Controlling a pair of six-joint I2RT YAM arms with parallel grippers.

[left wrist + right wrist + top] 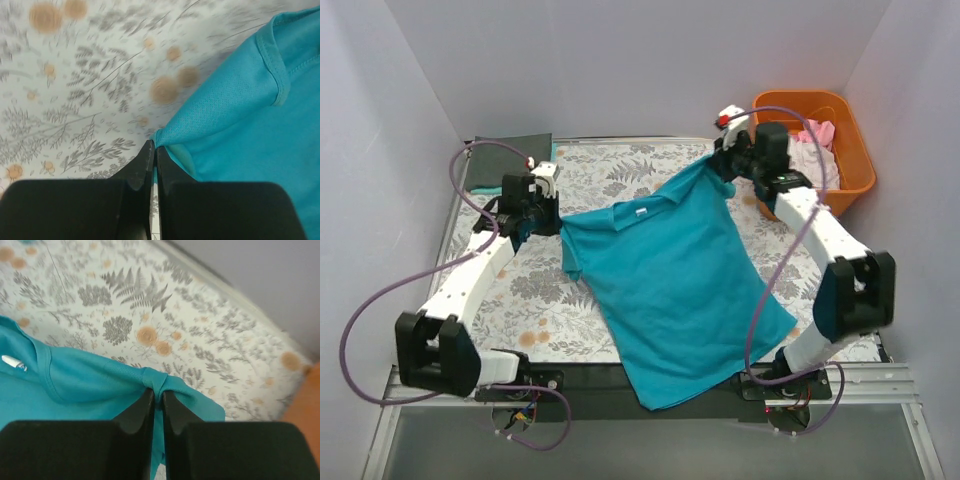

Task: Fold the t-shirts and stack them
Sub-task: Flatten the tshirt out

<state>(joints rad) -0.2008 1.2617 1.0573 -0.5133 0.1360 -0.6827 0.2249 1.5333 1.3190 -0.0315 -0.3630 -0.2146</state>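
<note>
Top external view, left to right: dark grey t-shirt [510,160] lies folded flat at the far-left corner of the floral covering [610,170], well apart from the action. Left gripper [556,214] is clamped on one shoulder/sleeve edge of the teal t-shirt [670,280]; the left wrist view shows its jaws pinched together on a corner of the teal cloth. The shirt is stretched between both arms, collar and tag toward the far side, body spread diagonally across the middle of the table, hem draped over the near edge. Right gripper [725,165] is pinched on the other shoulder; the right wrist view shows a bunched fold of cloth caught between its jaws. Orange tub [840,130] at far right holds pink and white shirts [817,135].

Step, as I judge it: spreading the teal shirt flat before folding. The next move likely calls for drawing both shoulders toward the far side together, keeping tension even, so the hem comes up onto the table, then lowering and letting go.
</note>
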